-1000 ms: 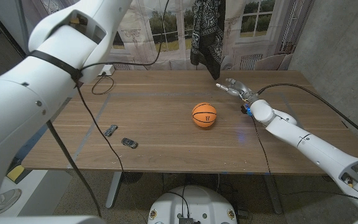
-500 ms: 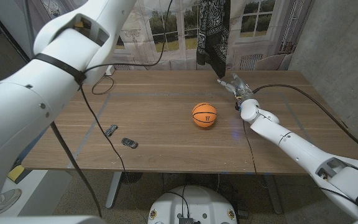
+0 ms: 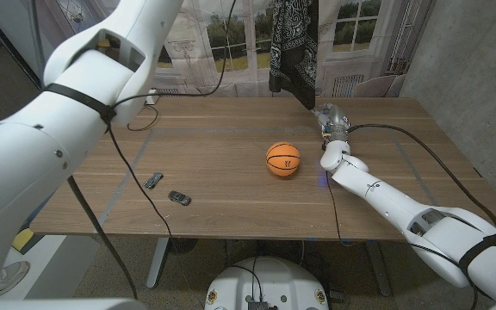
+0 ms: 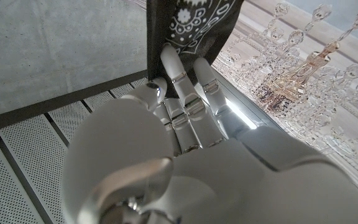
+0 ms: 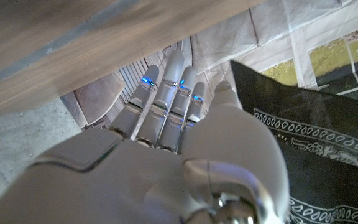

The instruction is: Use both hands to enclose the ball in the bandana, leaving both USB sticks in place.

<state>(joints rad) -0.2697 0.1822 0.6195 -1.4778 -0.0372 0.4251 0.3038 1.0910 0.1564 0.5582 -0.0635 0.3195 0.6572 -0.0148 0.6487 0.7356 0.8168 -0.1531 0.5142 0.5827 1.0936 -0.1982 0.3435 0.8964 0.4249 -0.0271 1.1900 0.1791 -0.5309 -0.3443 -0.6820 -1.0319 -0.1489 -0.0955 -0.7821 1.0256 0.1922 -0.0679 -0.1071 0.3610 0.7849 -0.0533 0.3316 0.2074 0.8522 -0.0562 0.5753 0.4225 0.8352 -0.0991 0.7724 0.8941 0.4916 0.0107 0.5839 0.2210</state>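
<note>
Your right hand (image 3: 330, 114) has moved in toward the bandana (image 3: 293, 43) over the last second: it was out to the side of the hanging cloth with its fingers fanned, and now it sits right at the cloth's lower corner by the far edge of the table (image 3: 231, 185). In the right wrist view that hand (image 5: 173, 134) shows its fingers straight and lying close beside one another, with the bandana (image 5: 297, 130) just beside them; you cannot tell from that view whether any finger actually touches the cloth. Your left hand (image 4: 179, 118) pinches the top of the bandana (image 4: 185, 22) and holds it up high, the cloth running over its fingertips. The cloth itself hangs in much the same place as before.

Count what you have: one bandana, one ball (image 3: 282, 159), two USB sticks. The first stick (image 3: 152, 180) and the second stick (image 3: 179, 198) lie near each other on the left part of the table, well apart from the ball, where they lay a second ago.

The bandana is black with a white paisley print and a patterned border, hanging in loose folds above the far side of the table. The ball is a small orange basketball with dark seams, resting on the table's middle, unmoved, nearer to you than the cloth.
</note>
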